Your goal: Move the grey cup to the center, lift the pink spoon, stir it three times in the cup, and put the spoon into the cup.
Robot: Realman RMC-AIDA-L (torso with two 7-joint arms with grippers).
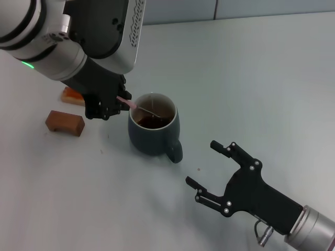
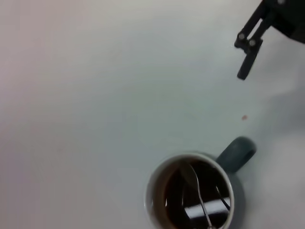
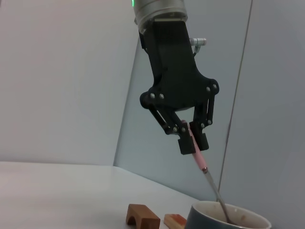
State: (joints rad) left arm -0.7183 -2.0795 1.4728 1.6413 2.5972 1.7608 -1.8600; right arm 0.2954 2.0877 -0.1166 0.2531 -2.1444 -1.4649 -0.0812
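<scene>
The grey cup (image 1: 154, 130) stands near the middle of the table, brown liquid inside and its handle toward the front right. My left gripper (image 1: 116, 104) hangs just left of the cup, above its rim, shut on the pink spoon (image 1: 125, 101) by its handle. The spoon slants down so that its metal bowl (image 2: 190, 175) dips into the liquid. From the right wrist view the left gripper (image 3: 192, 142) pinches the pink handle (image 3: 196, 153) above the cup (image 3: 224, 217). My right gripper (image 1: 211, 166) rests open at the front right, apart from the cup, nothing between its fingers.
A brown block (image 1: 64, 123) lies left of the cup. An orange-topped block (image 1: 72, 95) sits behind it, partly hidden by the left arm. The table's back edge meets a wall.
</scene>
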